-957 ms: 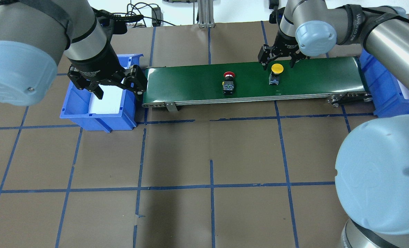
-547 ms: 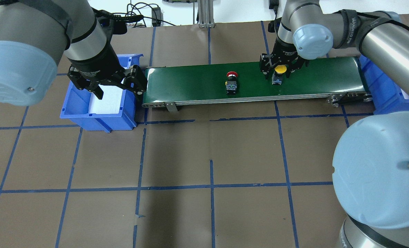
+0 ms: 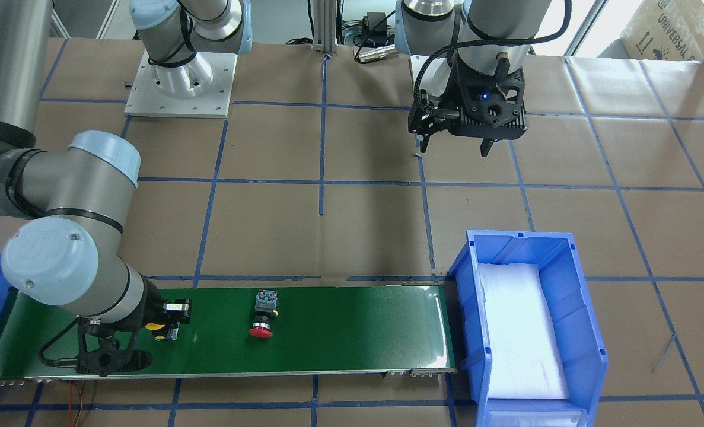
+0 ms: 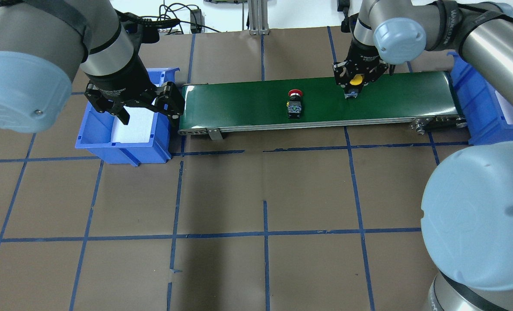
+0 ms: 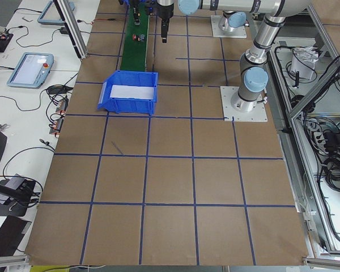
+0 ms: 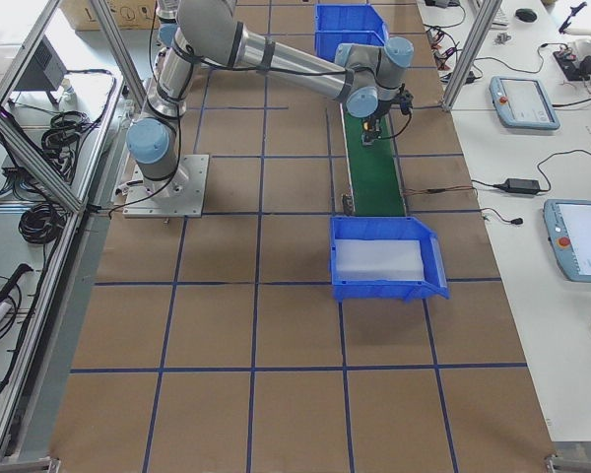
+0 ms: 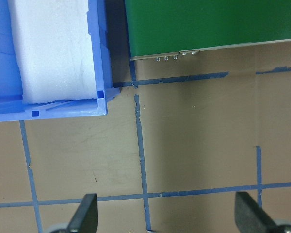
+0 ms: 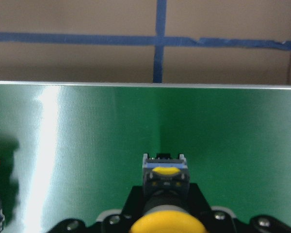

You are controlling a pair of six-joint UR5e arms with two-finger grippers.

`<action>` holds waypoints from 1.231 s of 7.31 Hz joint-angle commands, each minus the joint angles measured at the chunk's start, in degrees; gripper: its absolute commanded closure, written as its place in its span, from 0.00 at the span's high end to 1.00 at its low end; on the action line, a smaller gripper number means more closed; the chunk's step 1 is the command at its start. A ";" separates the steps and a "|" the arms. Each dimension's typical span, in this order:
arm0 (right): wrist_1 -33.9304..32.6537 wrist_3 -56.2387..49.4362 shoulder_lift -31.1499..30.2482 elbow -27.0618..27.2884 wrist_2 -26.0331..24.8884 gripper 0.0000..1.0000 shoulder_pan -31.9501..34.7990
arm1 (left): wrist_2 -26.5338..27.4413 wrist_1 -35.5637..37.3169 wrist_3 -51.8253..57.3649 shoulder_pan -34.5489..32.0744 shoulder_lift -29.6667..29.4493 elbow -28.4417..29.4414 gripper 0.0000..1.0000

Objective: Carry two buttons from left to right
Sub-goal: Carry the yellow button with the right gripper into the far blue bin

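Only legible text: "UNIVERSAL", followed by a second word cut off after "R", printed in black on cardboard box (image 3: 681, 26) at top right corner of front-facing view. White print on left tool (image 4: 150, 114) body too small to read. Lettering on black strap (image 4: 450, 19) around right arm's forearm illegible.

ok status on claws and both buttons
Right claw shut on yellow-capped black push-button. Left claw open, empty. Red mushroom-capped button lying free on green conveyor belt. Nothing in the way.
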 commanded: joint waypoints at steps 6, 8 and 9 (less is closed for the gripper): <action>7.35 -39.33 2.36 -11.29 -2.12 0.09 -31.14 | -0.18 0.09 -0.09 -0.26 0.00 0.09 1.00; 6.71 -41.82 5.96 -11.20 -1.95 0.13 -33.79 | -0.18 0.09 -0.09 -0.26 0.00 0.09 1.00; 6.62 -41.56 6.23 -10.94 -1.34 0.40 -33.71 | -0.18 0.09 -0.09 -0.26 0.00 0.09 1.00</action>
